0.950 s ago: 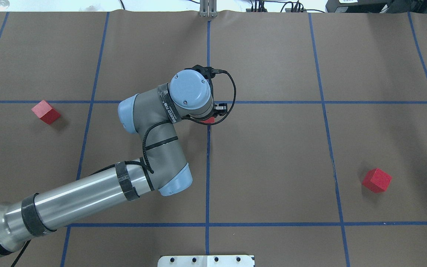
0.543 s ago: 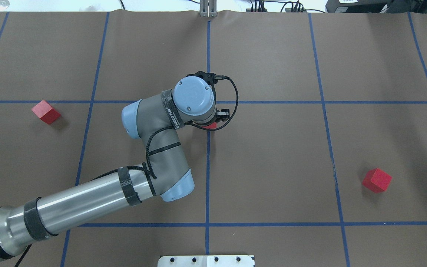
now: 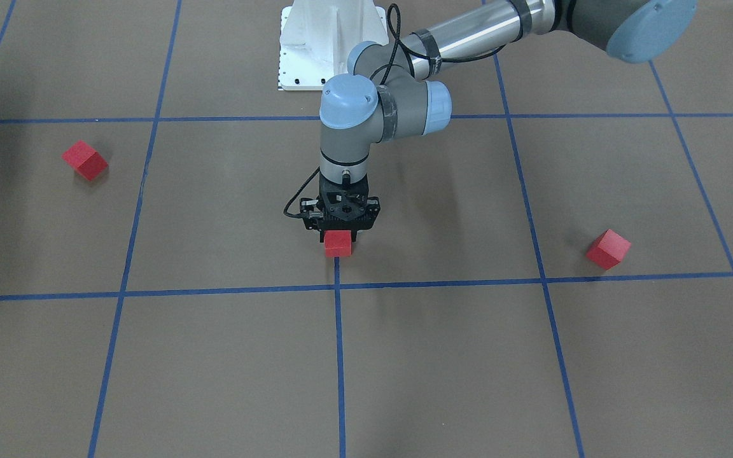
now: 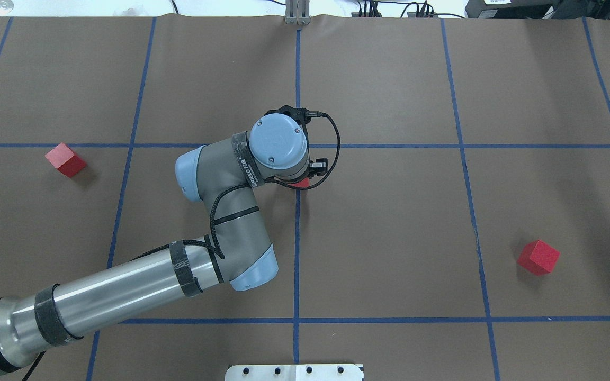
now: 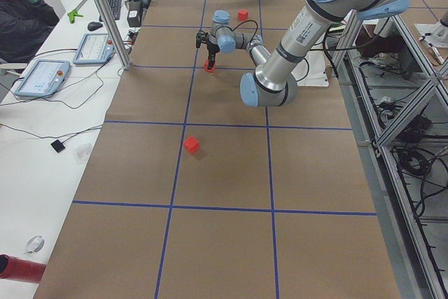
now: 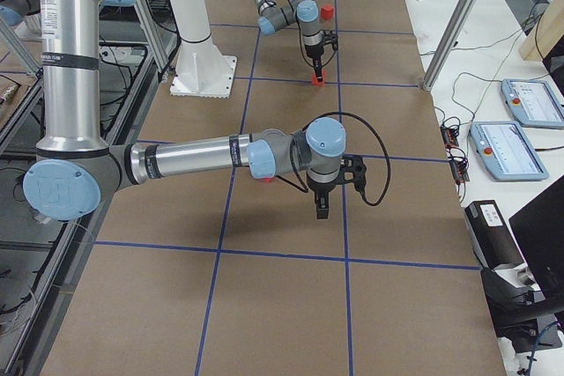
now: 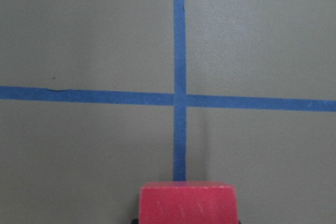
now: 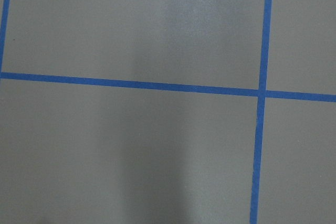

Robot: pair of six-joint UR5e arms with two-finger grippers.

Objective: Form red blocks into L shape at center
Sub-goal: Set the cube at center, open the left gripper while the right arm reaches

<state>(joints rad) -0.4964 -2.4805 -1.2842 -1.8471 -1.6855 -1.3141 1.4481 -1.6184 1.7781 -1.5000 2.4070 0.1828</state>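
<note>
My left gripper (image 3: 339, 234) is opening around a red block (image 3: 338, 245), low over the middle tape line just on the robot's side of the center crossing (image 3: 336, 286). In the left wrist view the block (image 7: 186, 202) fills the bottom edge, with the crossing (image 7: 179, 98) ahead. A second red block (image 4: 65, 159) lies far left. The third (image 4: 538, 257) lies at the right. My right gripper (image 6: 322, 209) shows only in the exterior right view and at the top edge of the left view, high over bare floor; I cannot tell whether it is open or shut.
The white robot base plate (image 3: 331, 44) sits at the table's robot-side edge. Metal frame posts (image 6: 449, 28) and tablets (image 6: 531, 101) line the operators' side, where a person (image 5: 21, 5) sits at the desk.
My left gripper has shifted a little toward the robot's side along the middle line with the red block in it. The other two blocks have not moved.
</note>
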